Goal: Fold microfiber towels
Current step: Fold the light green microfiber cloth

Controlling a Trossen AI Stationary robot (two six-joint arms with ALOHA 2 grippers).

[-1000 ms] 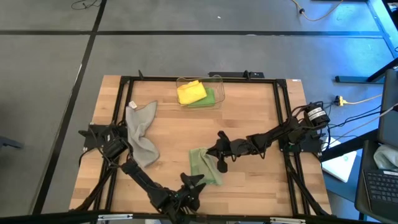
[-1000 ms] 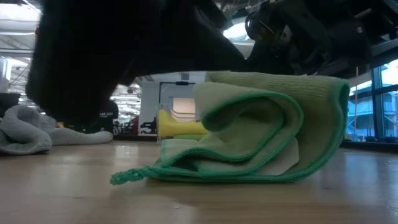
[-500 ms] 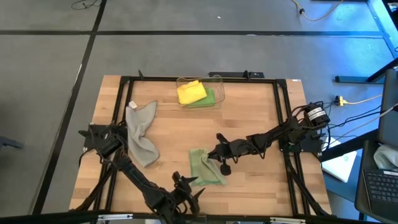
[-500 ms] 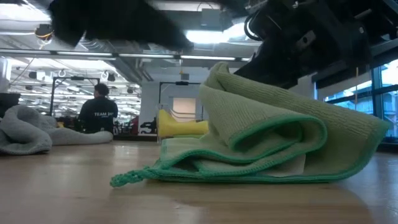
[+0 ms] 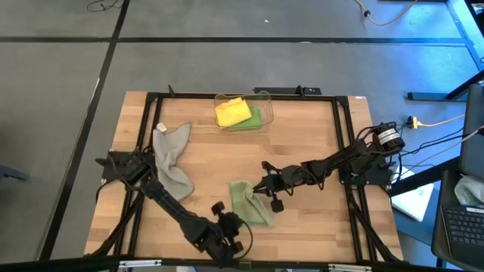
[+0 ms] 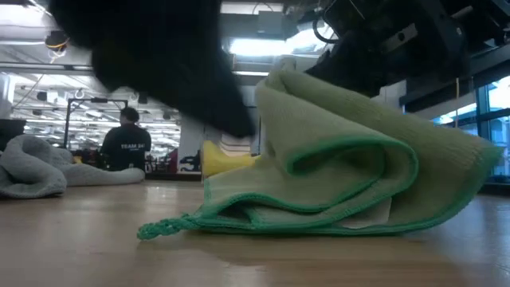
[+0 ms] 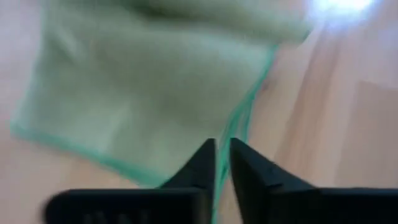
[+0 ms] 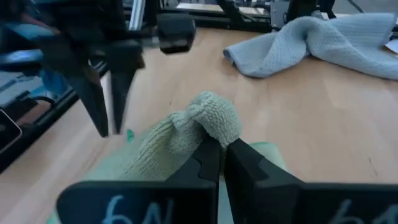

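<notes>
The pale sage green microfiber towel [image 5: 249, 202] lies half-folded near the table's front edge, and the right gripper [image 8: 217, 152] pinches a bunched corner of it, lifted, probably to carry that edge across. The left gripper [image 7: 222, 163] hovers just off the towel's near hem, fingers almost together, nothing visibly between them. The crumpled grey towel [image 5: 171, 162] waits further left; yellow and bright green ones sit in the clear plastic bin [image 5: 265, 97].

Even overhead light fell on the pale wooden table [image 5: 302, 151], shadows faint. Ceiling lamps glared in the low view, where a dark arm was smeared. The left wrist view was blurred throughout, the pale sage green cloth [image 7: 155, 93] soft-edged.
</notes>
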